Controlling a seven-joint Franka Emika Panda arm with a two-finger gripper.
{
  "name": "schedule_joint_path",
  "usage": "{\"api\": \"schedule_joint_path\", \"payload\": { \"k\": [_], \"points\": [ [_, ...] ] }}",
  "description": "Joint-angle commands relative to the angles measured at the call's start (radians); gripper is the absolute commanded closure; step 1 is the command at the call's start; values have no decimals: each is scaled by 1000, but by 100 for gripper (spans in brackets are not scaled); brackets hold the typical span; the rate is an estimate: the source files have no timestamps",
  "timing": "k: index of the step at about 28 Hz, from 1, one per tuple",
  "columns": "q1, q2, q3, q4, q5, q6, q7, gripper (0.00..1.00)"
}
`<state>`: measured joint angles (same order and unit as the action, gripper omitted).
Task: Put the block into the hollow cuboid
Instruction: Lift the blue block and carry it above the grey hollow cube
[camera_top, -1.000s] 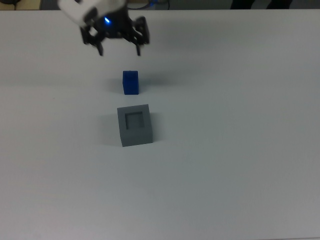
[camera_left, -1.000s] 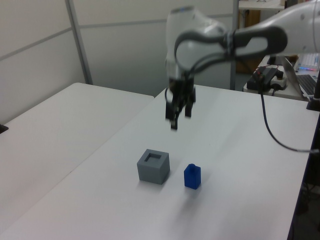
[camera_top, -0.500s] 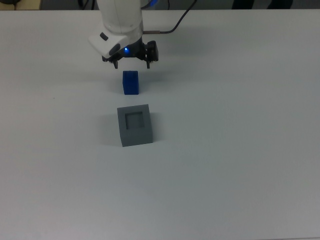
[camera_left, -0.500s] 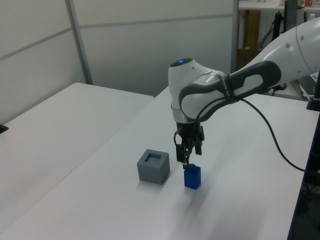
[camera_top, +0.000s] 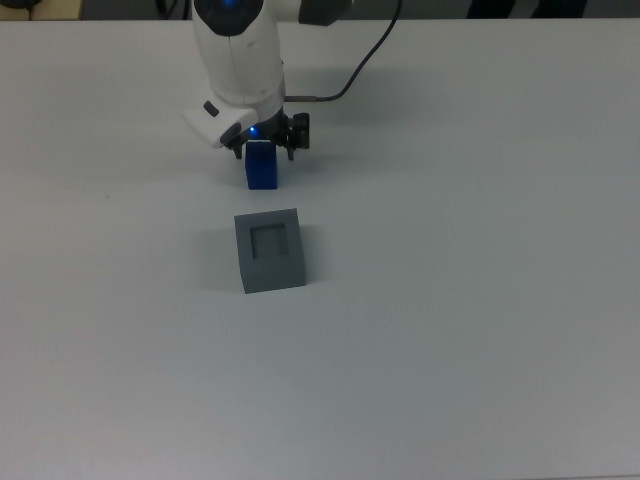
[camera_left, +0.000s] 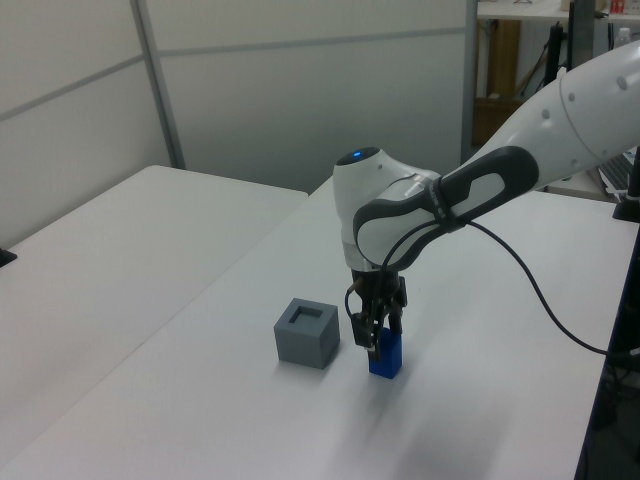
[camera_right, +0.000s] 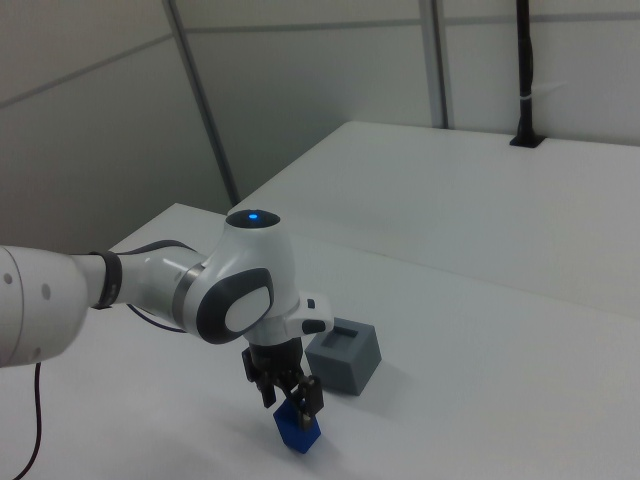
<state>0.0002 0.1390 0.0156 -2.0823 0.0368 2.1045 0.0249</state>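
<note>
One block (camera_top: 262, 170) and one hollow cuboid (camera_top: 270, 249) stand on the white bench (camera_top: 480, 300) — nothing else lies on it. The blue block stands upright, near the grey cuboid but apart from it, above it in the top view. The gripper (camera_top: 266, 147) is down over the block's top, its fingers (camera_left: 360, 333) spread to either side of it — whether they touch the block cannot be told. The cuboid's square recess faces up.

Lighting: even, soft, overhead — you get no glare off the white table (camera_top: 480, 330). Shadows: faint, short, beside the grey box (camera_top: 270, 250) and under the blue block (camera_left: 385, 356). Focus: slightly soft throughout — no motion blur.
</note>
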Motion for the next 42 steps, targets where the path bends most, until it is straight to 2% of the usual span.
{"api": "schedule_joint_path", "payload": {
  "k": [1,2,3,6,8,11,13,14,16,20,25,26,34,42],
  "points": [
    [-2,5,-2,-2,-18,25,23,31],
    [-2,10,-2,-1,-18,25,23,33],
    [-2,11,-2,4,-18,23,23,44],
    [-2,-1,-8,5,-18,8,13,60],
    [-2,-30,-11,20,-18,-35,3,64],
    [-6,-38,-14,80,-18,-141,-39,64],
    [-14,-26,-14,151,-18,-228,-74,64],
    [-19,-4,-14,236,-18,-312,-98,64],
    [-22,23,-14,315,-18,-377,-109,64],
    [-22,82,-13,459,-20,-434,-122,63],
    [-14,151,-14,563,-25,-434,-122,63],
    [-13,180,-13,603,-35,-432,-122,63],
    [-12,275,-2,692,-40,-409,-125,63],
    [-9,291,3,693,-46,-287,-122,63]
  ]
}}
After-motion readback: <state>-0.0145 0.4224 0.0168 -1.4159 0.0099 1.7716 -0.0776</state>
